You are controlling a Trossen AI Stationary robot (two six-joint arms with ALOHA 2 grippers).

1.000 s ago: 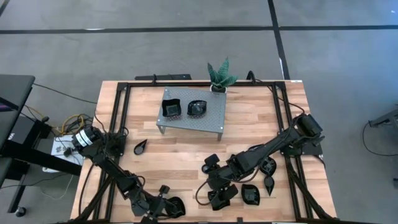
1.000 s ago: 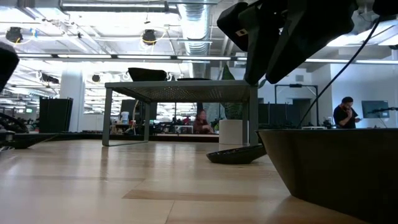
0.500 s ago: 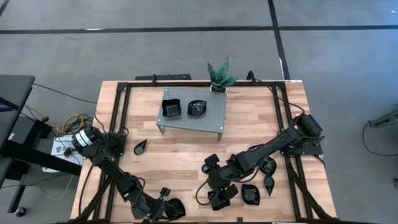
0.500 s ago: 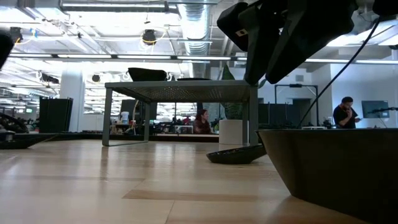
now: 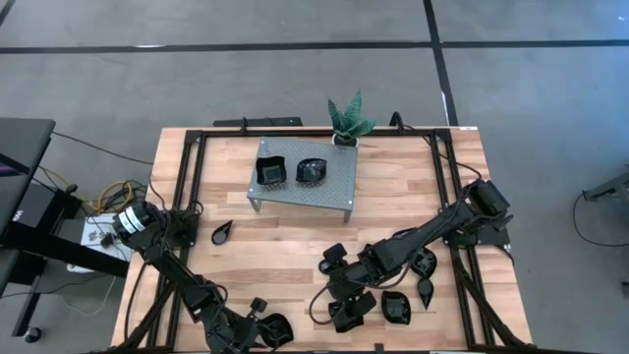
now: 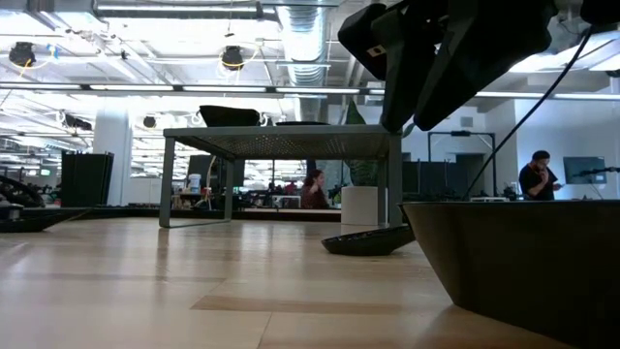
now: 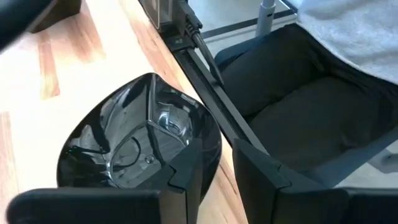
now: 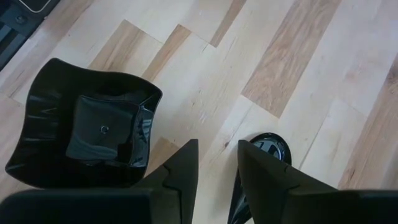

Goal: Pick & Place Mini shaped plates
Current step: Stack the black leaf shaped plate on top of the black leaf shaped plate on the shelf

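Nearest the table's front edge, well in front of the metal stand (image 5: 302,183) and off toward the left arm's side, the left gripper (image 7: 217,165) hung low over a glossy black roundish dish (image 7: 134,146). Its fingers (image 7: 186,180) stood a little apart on either side of the dish's rim, with bare wood showing in the gap, so it gripped nothing.

Also in front of the stand but on the right arm's side, the right gripper (image 8: 217,146) pointed down at the table (image 5: 295,246) with its fingers parted and empty. A square wavy-edged dish (image 8: 81,130) lay just beside one finger, and a smaller dish (image 8: 268,149) peeked out by the other. From above, several more black dishes (image 5: 396,308) lay clustered around that gripper.

Closer to the stand, on its left-arm side, a lone teardrop dish (image 5: 222,232) sat on the wood. On top of the stand rested a square dish (image 5: 270,172) and a roundish one (image 5: 311,171), side by side. Just behind the stand stood a potted plant (image 5: 347,120). Past the table, a person (image 6: 537,176) stood in the room.
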